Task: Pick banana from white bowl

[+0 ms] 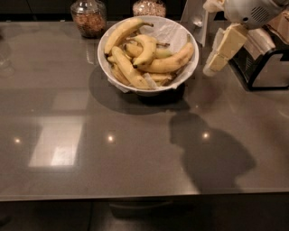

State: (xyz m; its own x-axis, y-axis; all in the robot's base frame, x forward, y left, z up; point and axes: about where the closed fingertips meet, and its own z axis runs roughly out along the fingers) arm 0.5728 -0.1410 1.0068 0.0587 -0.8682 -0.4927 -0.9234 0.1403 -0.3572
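Observation:
The white bowl (159, 90) stands at the back middle of the grey table, lined with crumpled white paper and holding several bananas. The banana (170, 62), long, thick and deep golden yellow, lies along the bowl's right side. A shorter hooked banana (147, 48) lies in the middle and a long paler banana (121, 34) lies at the upper left. My gripper (211, 67) hangs at the upper right, cream-coloured and pointing down-left. Its tip is just right of the bowl's rim and clear of the bananas. It holds nothing.
Two glass jars (89, 17) (149, 7) stand behind the bowl. A white upright stand (195, 16) is at the back right. A black wire rack (266, 72) sits at the right edge. The arm's shadow falls on the table (135, 149) in front.

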